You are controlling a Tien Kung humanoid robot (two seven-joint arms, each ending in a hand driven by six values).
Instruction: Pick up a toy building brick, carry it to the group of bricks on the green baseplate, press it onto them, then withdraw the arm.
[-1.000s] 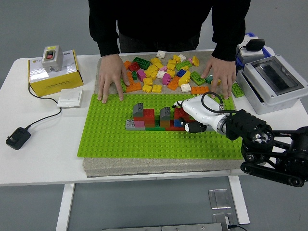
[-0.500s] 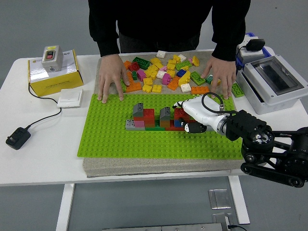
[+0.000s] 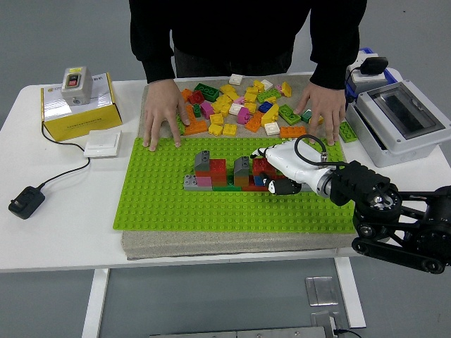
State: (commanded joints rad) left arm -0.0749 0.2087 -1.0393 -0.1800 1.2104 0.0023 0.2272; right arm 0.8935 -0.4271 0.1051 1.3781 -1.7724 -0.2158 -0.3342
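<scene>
Right hand (image 3: 283, 171), white-shelled with black joints, reaching in from the right over the bright green studded baseplate (image 3: 162, 204) and lying against the right end of the low row of red, grey, pink and green built-up bricks (image 3: 224, 174). Fingers curled down at that end; probably closed on a small brick there, but too hidden to tell for sure. Left arm nowhere in view.

Beyond the baseplate, a loose heap of yellow, orange, green and pink spare bricks (image 3: 239, 105) on a beige mat, flanked by a person's two hands (image 3: 161, 113) resting flat, one on each side.

Judged to be the pressing step. For a clean seat: push straight down, studs lined up with the row beneath, no sideways shove that might slide the neighbours or lift the baseplate edge. Keep pressure even across the brick, then loosen the fingers fully before lifting, and draw back to the right, clear of the row, so nothing gets dragged off. Watch the grey roof-shaped pieces (image 3: 242, 166) just beside the knuckles on the way out.
</scene>
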